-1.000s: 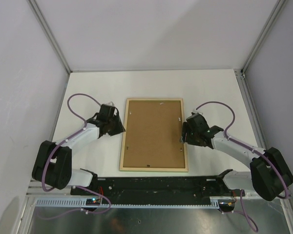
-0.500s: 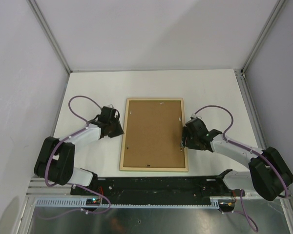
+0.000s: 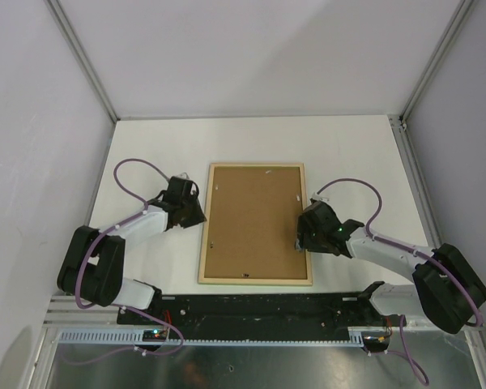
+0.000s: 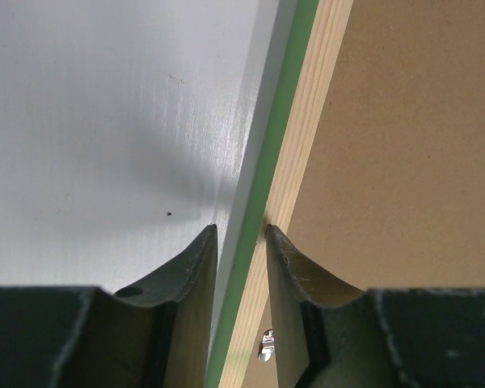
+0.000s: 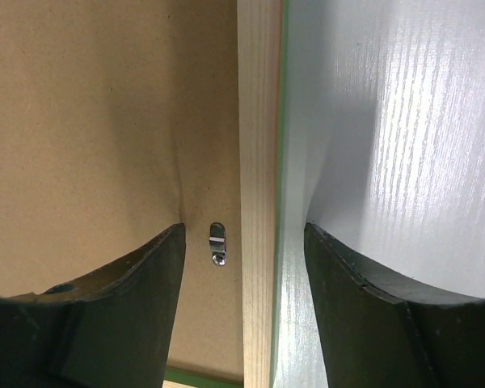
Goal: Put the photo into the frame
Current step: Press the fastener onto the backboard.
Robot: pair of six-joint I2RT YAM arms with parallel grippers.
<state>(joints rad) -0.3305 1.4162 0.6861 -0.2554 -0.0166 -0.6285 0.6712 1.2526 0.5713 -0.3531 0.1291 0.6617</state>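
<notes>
I see the frame (image 3: 255,279) back-up at centre, board (image 3: 255,223) fitted, photo hidden, probably inside; left gripper (image 4: 241,234) jaws hug its left rail, grip unclear; right gripper (image 5: 244,230) jaws stand apart astride the right rail.

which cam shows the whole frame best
The top external view: the frame lies back-up with all four pale wood sides in sight around the brown backing board. The left wrist view shows only a stretch of its left side with the green edge, the right wrist view only a stretch of its right side.
</notes>
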